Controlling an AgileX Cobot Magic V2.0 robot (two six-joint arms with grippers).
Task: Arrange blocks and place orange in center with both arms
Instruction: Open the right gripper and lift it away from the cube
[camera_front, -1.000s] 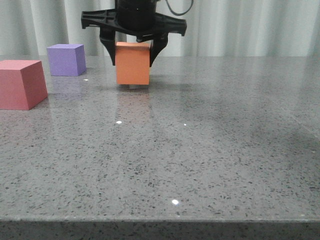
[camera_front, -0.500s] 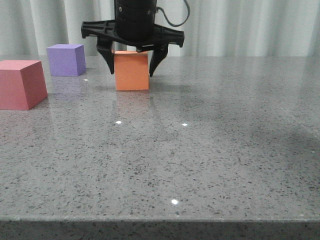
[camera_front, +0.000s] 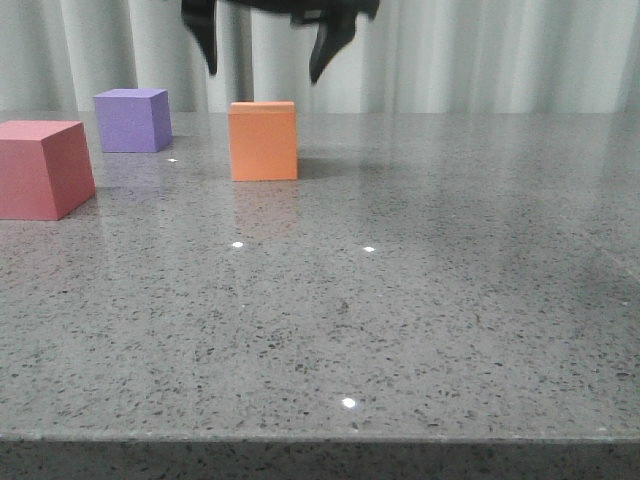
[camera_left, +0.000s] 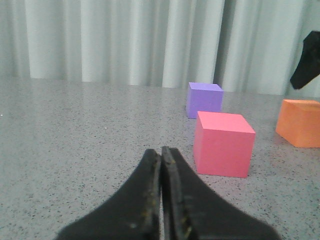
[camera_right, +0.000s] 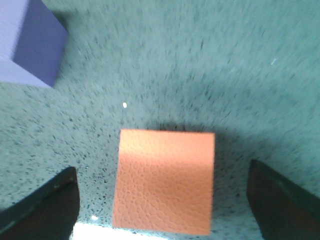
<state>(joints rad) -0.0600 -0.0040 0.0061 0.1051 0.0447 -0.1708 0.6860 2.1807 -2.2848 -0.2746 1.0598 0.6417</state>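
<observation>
Orange cube (camera_front: 263, 141): on desk (camera_front: 420, 300), freed; right hand (camera_front: 266, 40) spread above. Left hand (camera_left: 161, 165) clenched, empty. Risk: purple cube (camera_front: 132, 120), 10 o'clock, nudged when regrouping.

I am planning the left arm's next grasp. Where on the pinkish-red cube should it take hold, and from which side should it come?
Probably from straight above, closing on two opposite vertical faces of the pinkish-red cube. It sits flat and upright on the table, with free space all around; the purple cube and orange cube stand apart from it. The left gripper is shut now and must open first.
</observation>
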